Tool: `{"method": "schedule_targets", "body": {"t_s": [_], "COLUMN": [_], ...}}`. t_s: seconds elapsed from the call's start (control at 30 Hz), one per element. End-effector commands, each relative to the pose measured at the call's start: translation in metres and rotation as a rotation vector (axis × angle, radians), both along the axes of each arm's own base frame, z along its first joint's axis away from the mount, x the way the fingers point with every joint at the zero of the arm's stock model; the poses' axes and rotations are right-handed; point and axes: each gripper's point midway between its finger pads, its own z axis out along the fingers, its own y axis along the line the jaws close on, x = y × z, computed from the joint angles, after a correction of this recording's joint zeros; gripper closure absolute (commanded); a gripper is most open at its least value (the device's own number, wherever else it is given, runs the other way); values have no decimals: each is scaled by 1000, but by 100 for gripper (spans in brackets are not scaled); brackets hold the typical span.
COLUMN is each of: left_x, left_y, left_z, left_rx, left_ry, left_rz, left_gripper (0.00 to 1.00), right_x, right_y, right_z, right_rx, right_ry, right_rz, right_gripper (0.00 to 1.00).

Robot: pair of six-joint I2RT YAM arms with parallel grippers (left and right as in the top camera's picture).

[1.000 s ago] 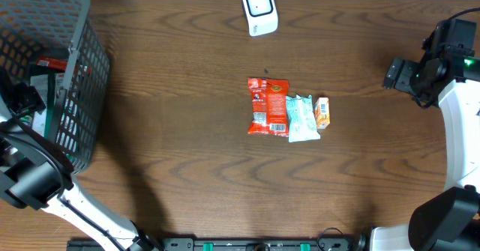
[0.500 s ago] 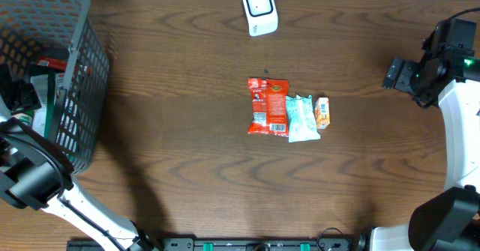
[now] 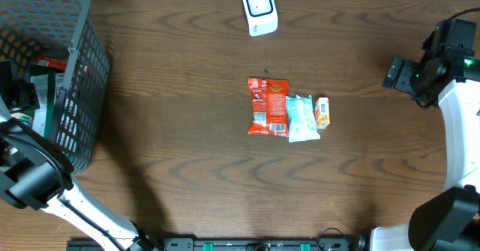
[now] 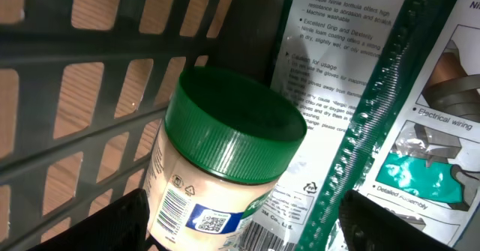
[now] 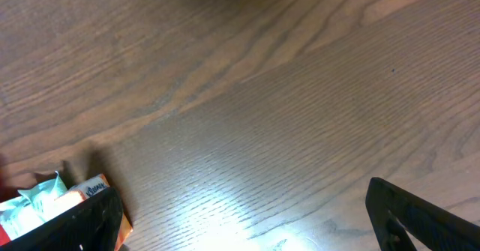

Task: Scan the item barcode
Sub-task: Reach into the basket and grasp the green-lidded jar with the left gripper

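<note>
In the left wrist view a cream jar [image 4: 196, 198] with a green lid [image 4: 232, 135] lies in the grey basket [image 3: 71, 79], its barcode and a QR label facing up. A green-and-white 3M package [image 4: 360, 94] lies against it. My left gripper [image 4: 247, 232] is open just above them, one finger left of the jar and the other over the package. The white scanner [image 3: 259, 10] stands at the table's far edge. My right gripper [image 5: 247, 228] is open over bare wood at the right, holding nothing.
A red snack packet [image 3: 268, 106], a teal tissue pack [image 3: 303, 118] and a small orange box [image 3: 322, 112] lie together mid-table. The tissue pack [image 5: 34, 202] and the orange box [image 5: 94, 187] also show by my right gripper's left finger. The basket's walls hem in my left arm.
</note>
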Motion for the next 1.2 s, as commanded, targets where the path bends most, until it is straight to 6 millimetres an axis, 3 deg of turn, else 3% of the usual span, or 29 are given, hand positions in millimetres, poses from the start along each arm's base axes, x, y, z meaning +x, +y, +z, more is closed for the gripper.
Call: {"method": "schedule_targets", "body": {"t_s": [0.0, 0.33, 0.53, 0.83, 0.93, 1.03, 1.17], "left_x": [-8, -26, -26, -22, -21, -20, -17], "left_y": [7, 12, -4, -7, -6, -5, -2], "left_z": [-9, -38, -60, -60, -60, -60, -59], "left_rx": [-2, -21, -90, -108, -102, -100, -90], "left_ry": [23, 42, 23, 4, -5, -9, -31], "left_rz": [0, 33, 20, 22, 29, 34, 69], "left_gripper": [19, 19, 24, 29, 15, 15, 31], "right_x": [1, 1, 1, 1, 1, 1, 1], "right_y": [-1, -1, -1, -1, -1, -1, -1], "right_z": [4, 4, 4, 4, 4, 4, 4], "right_rx": [-7, -7, -7, -7, -7, -7, -7], "right_ry": [-9, -9, -9, -9, -9, -9, -9], "right_rz": [-2, -2, -2, -2, -2, -2, -2], "right_gripper": [1, 1, 1, 1, 1, 1, 1]}}
